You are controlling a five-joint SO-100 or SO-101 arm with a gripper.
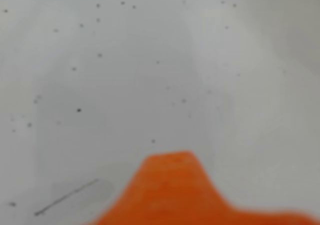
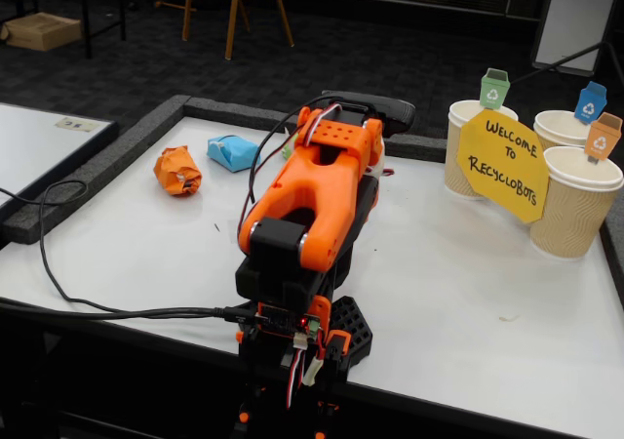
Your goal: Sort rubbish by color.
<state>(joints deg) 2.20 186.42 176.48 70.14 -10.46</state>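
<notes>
Fixed view, L to R: black cable (image 2: 58, 263) trailing across the white table (image 2: 468, 312) from the left edge toward the arm base. Orange paper wad (image 2: 177, 170) sitting on the tabletop near the far-left padded rim; light blue paper wad (image 2: 232, 152) lying just beside it to the right, apart from it, both well left of the arm. Orange robot arm (image 2: 314, 190) folding over itself at table centre, pointing away from the cam., its base clamping at the near edge w/ red/white wires showing. Gripper end hiding behind the arm body in this view, so cannot tell whether the fingers are spread or closed. Far right: three beige ribbed cups (image 2: 575, 205) grouping together, carrying green, blue and orange tags, w/ a yellow sign (image 2: 503, 164) reading "Welcome to Recyclobots" leaning in front of them. Wrist view: blurred; an orange shape (image 1: 175, 190), prob. part of the gripper, rising from the bottom edge over speckled white tabletop, a dark thin mark (image 1: 65, 197) lying at lower left; no wad appearing here.
</notes>
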